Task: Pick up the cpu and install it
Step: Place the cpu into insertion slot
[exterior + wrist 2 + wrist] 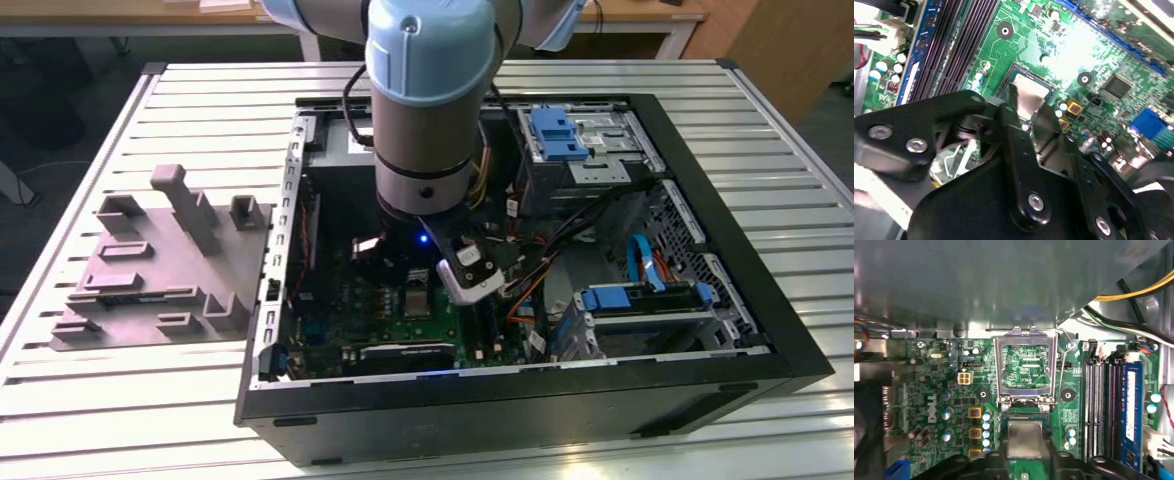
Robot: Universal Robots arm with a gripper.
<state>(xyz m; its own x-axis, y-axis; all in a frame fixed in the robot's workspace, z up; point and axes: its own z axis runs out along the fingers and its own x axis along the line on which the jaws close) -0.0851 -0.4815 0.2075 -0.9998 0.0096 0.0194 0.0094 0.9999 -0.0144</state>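
Fingers of the black gripper point(1026, 117) are open above the silvery-beige square cpu point(1024, 439) in the motherboard's open metal-framed socket point(1025, 371), frame centre.

print: DELL legible | motherboard point(944, 390): a white logo mark sits on the green board at lower left of the first wrist view, letters DELL | small white silkscreen marks elsewhere: too small to read

The exterior view looks down from above and in front onto the open computer case point(534, 250) on the counter point(134, 400), at moderate distance. Both wrist views ride close above the motherboard point(944, 395): the first faces straight down, the second obliquely. All three share the socket area point(1024, 437).
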